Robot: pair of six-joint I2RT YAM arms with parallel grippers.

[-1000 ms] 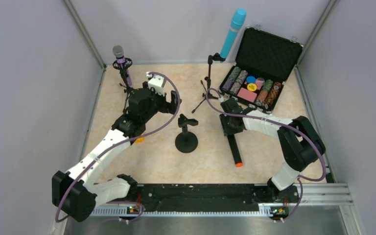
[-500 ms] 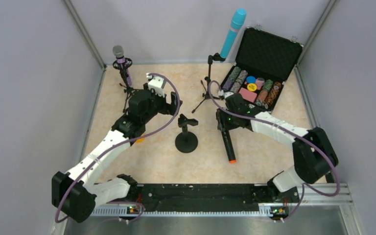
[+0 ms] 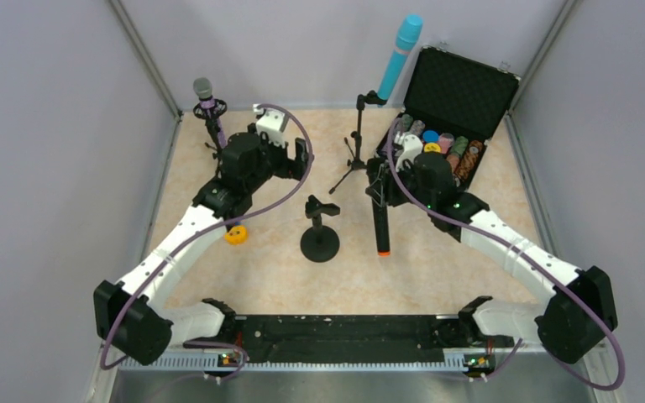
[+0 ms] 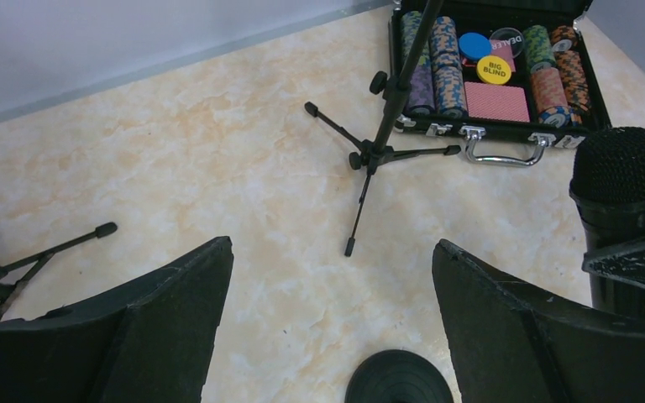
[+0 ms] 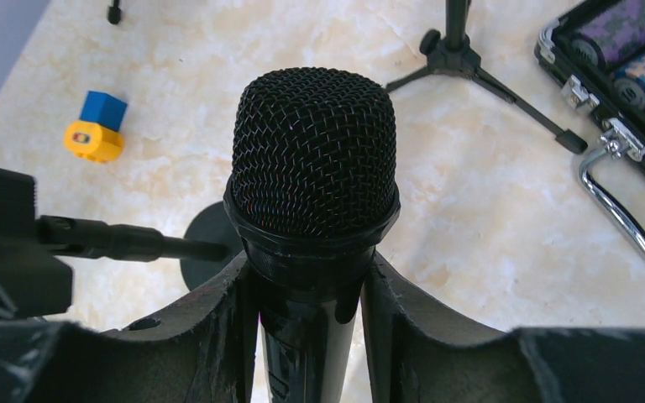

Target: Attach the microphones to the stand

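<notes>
Right wrist: right gripper (image 5: 311, 294) clamped on black mic (image 5: 313, 159); left gripper (image 4: 332, 277) apart

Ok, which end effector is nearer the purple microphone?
Left. The left end effector is right of the purple microphone; the right end effector, holding the black microphone, is farther right.

Black microphone (image 5: 312, 185): wire-mesh head, glossy body.
</notes>
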